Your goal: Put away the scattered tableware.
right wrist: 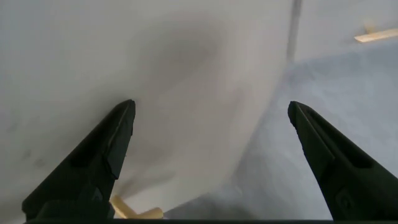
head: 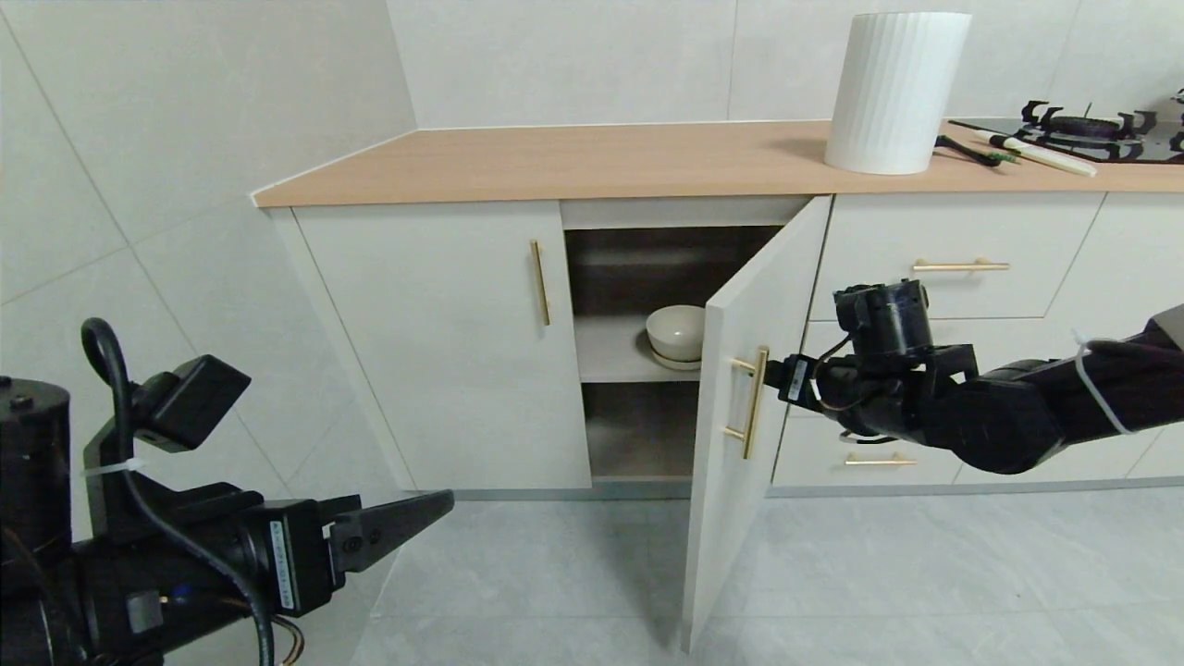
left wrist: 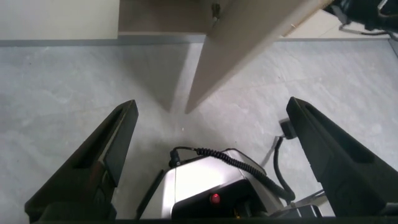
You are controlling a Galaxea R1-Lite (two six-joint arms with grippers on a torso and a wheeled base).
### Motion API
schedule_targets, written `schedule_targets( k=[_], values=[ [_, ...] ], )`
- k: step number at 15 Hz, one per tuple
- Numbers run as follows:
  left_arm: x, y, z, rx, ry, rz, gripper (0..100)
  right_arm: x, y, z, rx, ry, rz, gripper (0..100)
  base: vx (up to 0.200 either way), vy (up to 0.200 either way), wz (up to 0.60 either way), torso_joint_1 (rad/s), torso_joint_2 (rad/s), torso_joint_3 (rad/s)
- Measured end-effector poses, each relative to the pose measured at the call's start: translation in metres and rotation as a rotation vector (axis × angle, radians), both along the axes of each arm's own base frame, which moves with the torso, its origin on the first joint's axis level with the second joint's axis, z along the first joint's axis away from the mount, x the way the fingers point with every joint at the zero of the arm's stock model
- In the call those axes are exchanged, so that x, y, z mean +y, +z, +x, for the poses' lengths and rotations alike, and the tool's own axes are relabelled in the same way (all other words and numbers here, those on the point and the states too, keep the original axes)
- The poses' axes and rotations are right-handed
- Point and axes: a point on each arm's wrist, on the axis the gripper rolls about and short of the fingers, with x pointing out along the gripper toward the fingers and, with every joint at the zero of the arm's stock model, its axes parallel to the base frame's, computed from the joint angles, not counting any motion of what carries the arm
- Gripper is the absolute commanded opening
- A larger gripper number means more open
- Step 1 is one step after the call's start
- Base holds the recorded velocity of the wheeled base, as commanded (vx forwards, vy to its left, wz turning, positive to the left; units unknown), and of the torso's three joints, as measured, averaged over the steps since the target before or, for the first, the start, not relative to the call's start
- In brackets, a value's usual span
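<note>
Left pincer (head: 413, 514) hangs low at the near left over the floor, fingers spread wide and empty. Farther right, inside the open cabinet (head: 647, 264), a pale bowl (head: 675, 329) sits on a plate (head: 673, 363) on the shelf. Both look ceramic: stiff, slick, breakable, best taken by the rim. Free shelf room lies to their left. The door (head: 731, 444) juts nearward, its edge something to steer around. Right pincer (head: 783, 377) sits just beside the door's handle (head: 754, 403), fingers apart, gripping nothing.
</note>
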Motion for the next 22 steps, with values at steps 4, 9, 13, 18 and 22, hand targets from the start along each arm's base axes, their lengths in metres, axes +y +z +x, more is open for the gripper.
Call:
schedule_targets(
  k=[4,9,13,18,22],
  values=[
    [0.0,-0.001,0.0,0.006,-0.001,0.003,100,0.006,-0.015,0.011,-0.039,-0.029,0.003,100,0.0,0.0,0.0,0.0,0.0,0.0],
    [0.0,-0.001,0.001,0.006,-0.001,0.004,100,0.009,-0.027,0.019,-0.056,-0.043,0.005,100,0.0,0.0,0.0,0.0,0.0,0.0],
    [0.0,-0.002,0.0,0.009,-0.002,0.006,100,0.013,-0.034,0.024,-0.087,-0.053,0.011,100,0.2,0.0,0.0,0.0,0.0,0.0],
    [0.0,-0.002,0.001,0.01,-0.003,0.006,100,0.022,-0.036,0.028,-0.094,-0.068,0.044,100,0.2,0.0,0.0,0.007,0.0,0.002],
    [0.0,-0.002,0.001,0.01,-0.001,0.005,100,0.025,-0.033,0.032,-0.104,-0.085,0.083,100,0.0,0.0,0.0,0.0,0.0,0.0]
  ],
)
